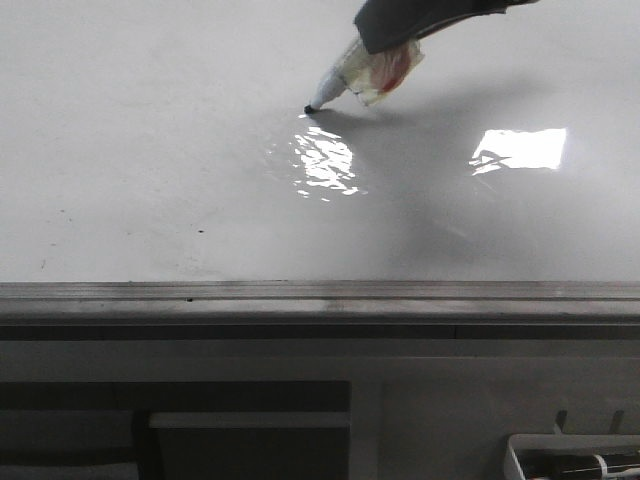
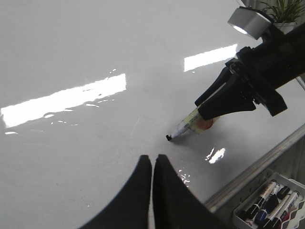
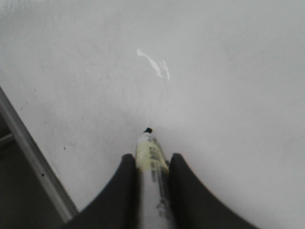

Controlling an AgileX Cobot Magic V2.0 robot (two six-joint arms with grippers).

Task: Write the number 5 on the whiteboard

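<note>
**Marker tip at board, no strokes visible**

Whiteboard: glossy, flat, white, bright glare patches, a few dark specks; grey metal rail along its near edge. My right gripper clamps a slim pale marker between black curved fingers, tilted down-left, black tip at the surface. My left gripper hovers nearby, jaws pressed together, empty. I see no number 5 on the board.
</note>
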